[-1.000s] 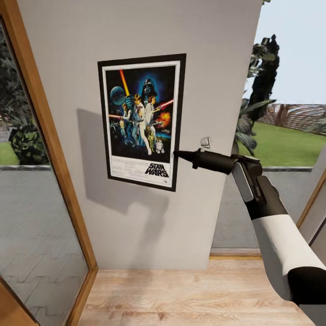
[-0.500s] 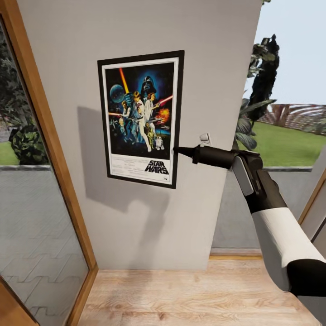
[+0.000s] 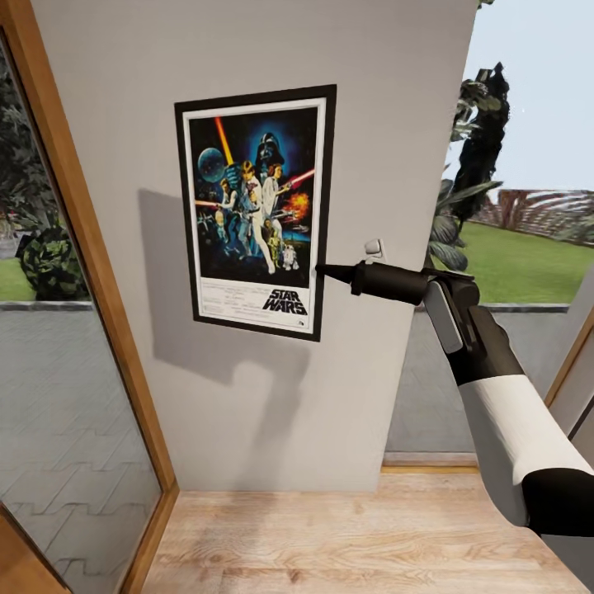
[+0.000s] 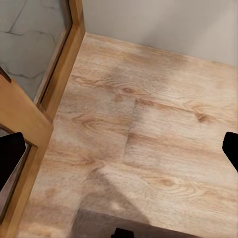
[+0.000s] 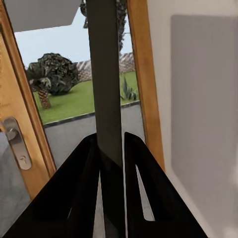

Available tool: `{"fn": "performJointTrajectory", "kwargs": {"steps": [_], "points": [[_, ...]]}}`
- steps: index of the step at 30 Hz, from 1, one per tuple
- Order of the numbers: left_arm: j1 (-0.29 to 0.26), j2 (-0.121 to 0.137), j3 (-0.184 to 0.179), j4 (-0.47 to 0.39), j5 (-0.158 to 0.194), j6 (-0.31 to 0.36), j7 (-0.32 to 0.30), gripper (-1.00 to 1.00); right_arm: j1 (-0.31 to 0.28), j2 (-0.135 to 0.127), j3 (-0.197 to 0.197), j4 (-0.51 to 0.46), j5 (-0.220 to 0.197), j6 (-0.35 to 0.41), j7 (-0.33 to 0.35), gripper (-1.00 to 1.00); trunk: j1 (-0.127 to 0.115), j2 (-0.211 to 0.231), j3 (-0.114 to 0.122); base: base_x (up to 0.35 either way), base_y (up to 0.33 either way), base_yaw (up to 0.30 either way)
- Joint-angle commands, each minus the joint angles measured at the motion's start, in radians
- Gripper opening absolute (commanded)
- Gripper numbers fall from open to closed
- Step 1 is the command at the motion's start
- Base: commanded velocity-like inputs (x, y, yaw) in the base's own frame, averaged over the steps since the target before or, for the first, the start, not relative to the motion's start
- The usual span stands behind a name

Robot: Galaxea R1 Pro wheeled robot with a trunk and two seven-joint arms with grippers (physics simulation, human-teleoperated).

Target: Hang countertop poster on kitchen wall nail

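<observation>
The Star Wars poster (image 3: 256,210) stands upright in front of the pale grey wall (image 3: 247,396) in the head view. My right gripper (image 3: 323,271) is shut on the poster's lower right edge, its arm reaching in from the right. In the right wrist view the poster (image 5: 106,74) shows edge-on as a dark strip clamped between the two black fingers (image 5: 82,183). My left gripper (image 4: 120,153) hangs open over the wooden floor (image 4: 148,124), fingertips far apart. The wall nail is hidden or too small to make out. The kitchen countertop is out of view.
A wood-framed glass door (image 3: 82,247) runs down the left, meeting the wall at the corner. To the right of the wall is a glazed opening onto a garden (image 3: 528,256). A small pale handle (image 3: 374,247) sits just above my right gripper. Wooden flooring (image 3: 346,536) lies below.
The poster and my right gripper have risen a little along the wall and shifted slightly left. The left arm has not visibly moved.
</observation>
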Motion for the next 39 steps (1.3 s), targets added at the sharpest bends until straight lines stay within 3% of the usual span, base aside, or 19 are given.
{"fn": "performJointTrajectory", "kwargs": {"steps": [1,31,39], "points": [[0.0,-0.001,0.003,-0.001,-0.001,-0.001,-0.007,1.0,-0.001,-0.001,0.002,0.0,-0.009,0.008,0.001,-1.0,0.001,-0.002,-0.001,0.0,0.0,0.0],[0.0,-0.001,0.003,-0.001,-0.001,-0.001,-0.007,1.0,-0.001,-0.001,0.003,0.002,-0.009,0.006,0.046,-1.0,0.001,-0.002,-0.001,0.0,0.0,0.0],[0.0,-0.001,0.003,-0.001,-0.001,-0.001,-0.007,1.0,-0.001,-0.003,0.003,0.006,-0.008,0.005,0.087,-1.0,0.001,-0.002,-0.001,0.0,0.0,0.0]]}}
